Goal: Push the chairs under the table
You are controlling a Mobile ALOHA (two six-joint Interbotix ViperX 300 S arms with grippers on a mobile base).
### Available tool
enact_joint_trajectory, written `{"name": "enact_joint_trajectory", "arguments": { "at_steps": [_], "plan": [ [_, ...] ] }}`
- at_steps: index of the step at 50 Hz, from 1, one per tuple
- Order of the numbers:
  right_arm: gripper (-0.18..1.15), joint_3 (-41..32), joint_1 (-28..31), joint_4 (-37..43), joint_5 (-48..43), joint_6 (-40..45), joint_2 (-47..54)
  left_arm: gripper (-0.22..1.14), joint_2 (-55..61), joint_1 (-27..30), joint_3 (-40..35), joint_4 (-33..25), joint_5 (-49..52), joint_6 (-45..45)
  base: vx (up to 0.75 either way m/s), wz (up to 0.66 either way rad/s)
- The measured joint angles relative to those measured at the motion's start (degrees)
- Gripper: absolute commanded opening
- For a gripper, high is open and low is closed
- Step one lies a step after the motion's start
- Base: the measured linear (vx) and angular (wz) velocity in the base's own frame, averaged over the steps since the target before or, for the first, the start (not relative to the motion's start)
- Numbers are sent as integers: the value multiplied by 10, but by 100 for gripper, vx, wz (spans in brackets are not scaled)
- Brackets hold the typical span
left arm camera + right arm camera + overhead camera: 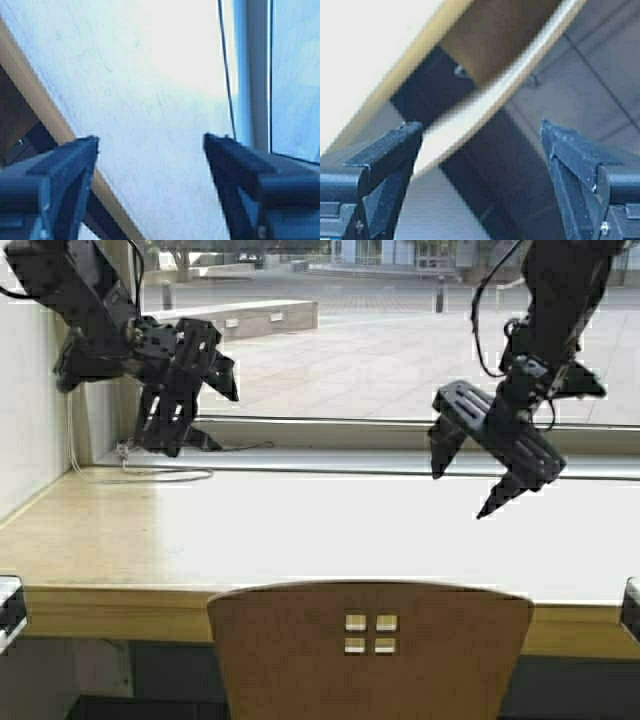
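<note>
You are holding both grippers, left point(185, 390) and right point(490, 465), fingers spread, above the tabletop point(300, 530); the chair point(370, 650), light and stiff, is likely wanting a backrest-top push.

the table point(300, 530) in front of me has a glossy, pale, smooth top, with a light wood edge point(120, 610) along its near side. the chair point(370, 650) backrest is tan plywood, smooth and matt. my left gripper point(190, 390) and right gripper point(490, 455) are matt black, plastic-looking. the window sill point(400, 455) looks smooth and painted.
</note>
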Motion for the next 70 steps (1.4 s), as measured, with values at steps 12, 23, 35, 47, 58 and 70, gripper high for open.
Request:
{"name": "enact_joint_trajectory", "arguments": {
  "at_steps": [12, 23, 35, 47, 58, 70],
  "plan": [
    [99, 36, -9, -162, -15, -16, -151, 94, -142, 64, 81, 255, 11, -1, -7, 2],
    [99, 84, -33, -310, -9, -16, -301, 94, -269, 75, 102, 540, 146, 0, -9, 6],
    [99, 106, -59, -457, -14, -27, -412, 94, -378, 77, 102, 696, 340, 25, -9, 13],
    [99, 127, -79, -557, -20, -23, -446, 94, -416, 52, 105, 683, 422, 136, -11, 25],
    [99, 133, -78, -559, -23, -23, -474, 94, -406, 23, 94, 661, 446, 181, -15, 43],
    [99, 136, -78, -552, -23, -22, -475, 94, -390, 22, 78, 657, 449, 185, -18, 45]
  ]
}}
